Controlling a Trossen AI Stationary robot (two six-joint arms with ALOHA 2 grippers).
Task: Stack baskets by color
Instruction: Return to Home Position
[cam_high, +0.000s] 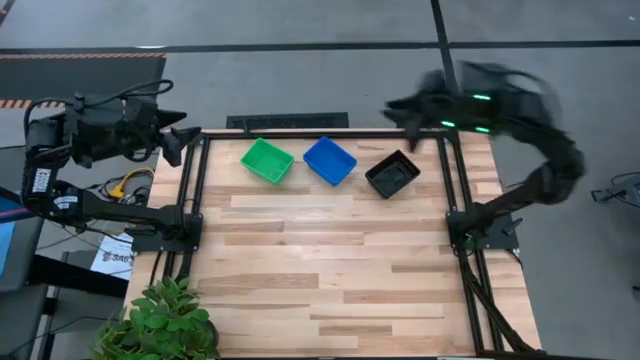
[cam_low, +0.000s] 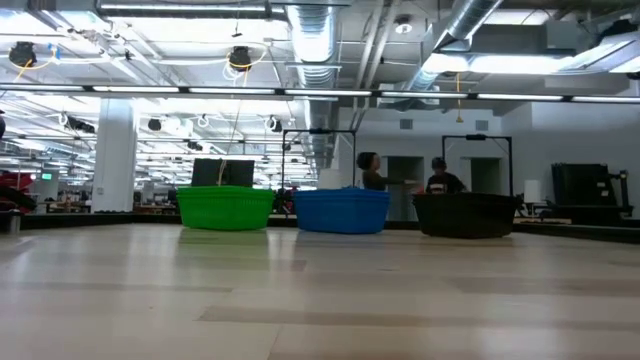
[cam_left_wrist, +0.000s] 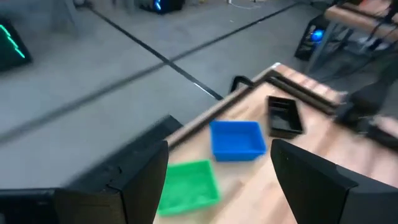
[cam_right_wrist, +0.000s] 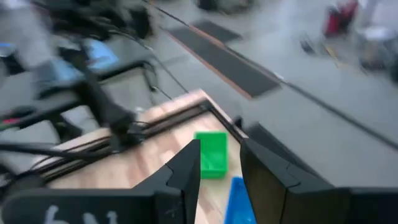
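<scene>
Baskets first: all three colours sit in a row along the far edge of the bench (cam_high: 330, 270), the green baskets (cam_high: 267, 160) on the left, the blue baskets (cam_high: 330, 160) in the middle just beside them, and the black baskets (cam_high: 392, 174) on the right, a touch nearer the bench's centre. From the low view each colour reads as a single upright tub with a small gap to its neighbour, and how many are nested inside each one I cannot tell. Now the left pincer (cam_high: 185, 140): it hangs off the far left corner of the bench, outside the frame rail and well clear of the green baskets. Its two dark fingers (cam_left_wrist: 134, 177) stand wide apart, with nothing between them and nothing touching them, and the green and blue tubs show down on the wood through the gap. Over to the right pincer (cam_high: 398, 106): it is up above the far right part of the bench, out past the far edge and near the black baskets but not touching them. Its fingers (cam_right_wrist: 186, 165) are parted by only a narrow gap, and that gap is empty too, with the green baskets visible on the bench beyond it. A leafy plant (cam_high: 160, 320) sits at the near left corner, well apart from the row. Two people (cam_low: 372, 175) stand in the room behind the bench.
</scene>
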